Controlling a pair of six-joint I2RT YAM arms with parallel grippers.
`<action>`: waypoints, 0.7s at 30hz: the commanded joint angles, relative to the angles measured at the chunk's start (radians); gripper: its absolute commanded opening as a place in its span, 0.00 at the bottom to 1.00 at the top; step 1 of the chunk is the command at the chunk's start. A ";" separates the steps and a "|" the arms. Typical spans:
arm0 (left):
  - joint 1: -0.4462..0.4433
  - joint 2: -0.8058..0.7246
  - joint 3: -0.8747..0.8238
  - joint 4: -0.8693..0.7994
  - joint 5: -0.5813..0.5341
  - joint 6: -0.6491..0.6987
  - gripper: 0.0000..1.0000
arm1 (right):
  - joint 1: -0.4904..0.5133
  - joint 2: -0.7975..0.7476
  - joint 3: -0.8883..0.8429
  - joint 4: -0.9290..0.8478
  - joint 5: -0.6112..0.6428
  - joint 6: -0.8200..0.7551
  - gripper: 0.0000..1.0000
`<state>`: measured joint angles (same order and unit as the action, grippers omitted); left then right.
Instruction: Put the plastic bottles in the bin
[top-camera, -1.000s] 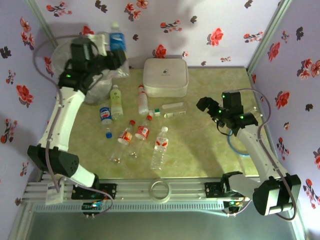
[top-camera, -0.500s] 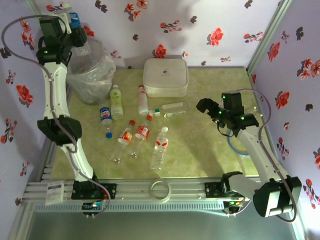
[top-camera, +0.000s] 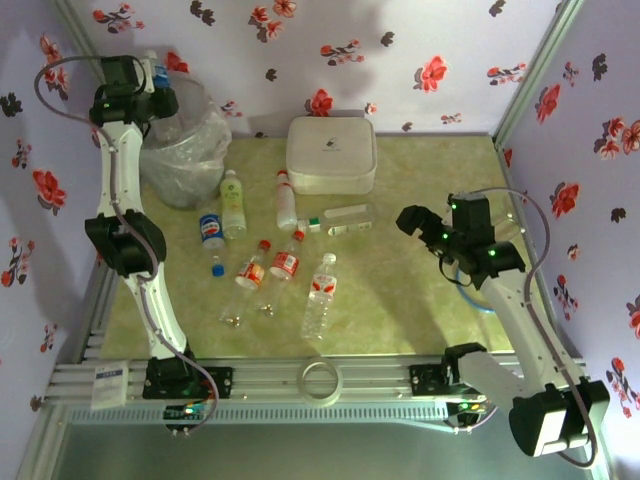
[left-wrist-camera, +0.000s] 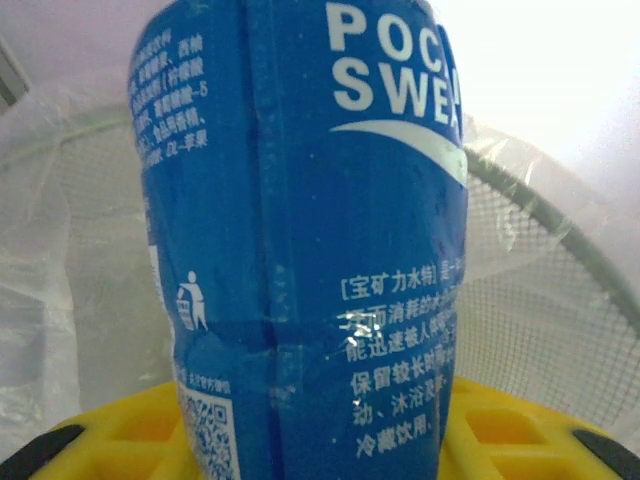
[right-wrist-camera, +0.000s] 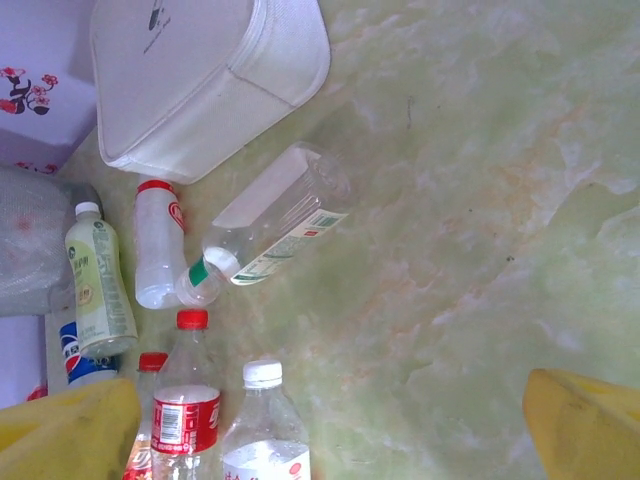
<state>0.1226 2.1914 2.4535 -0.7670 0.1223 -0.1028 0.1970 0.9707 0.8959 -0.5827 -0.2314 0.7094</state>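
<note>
Nearest you, on green marbled counter (top-camera: 400, 320): scatter of clear plastic bottles with red caps (top-camera: 285, 262), lying flat. Your right fingers (top-camera: 408, 218) spread, nothing between them, hovering right of scatter. Farther back: white rounded-square box (top-camera: 331, 153). Far left: your left fingers (left-wrist-camera: 500, 430) pinching blue-labelled plastic bottle (left-wrist-camera: 300, 250) over round translucent bag-lined bin (top-camera: 185, 150).

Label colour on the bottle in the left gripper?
Blue with white lettering on the bottle; it shows best in the left wrist view.
</note>
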 joint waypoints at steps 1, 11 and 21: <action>0.001 -0.004 -0.017 -0.044 -0.012 0.050 0.39 | 0.002 -0.009 -0.006 -0.022 0.033 -0.024 0.99; 0.001 -0.031 -0.048 -0.049 -0.011 0.063 0.83 | 0.001 0.024 -0.015 0.003 0.049 -0.005 0.99; -0.005 -0.088 0.003 -0.078 -0.012 0.102 1.00 | 0.031 0.045 -0.067 0.033 0.044 0.101 0.99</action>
<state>0.1226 2.1834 2.4088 -0.8223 0.1150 -0.0406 0.2039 1.0103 0.8612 -0.5774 -0.1982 0.7486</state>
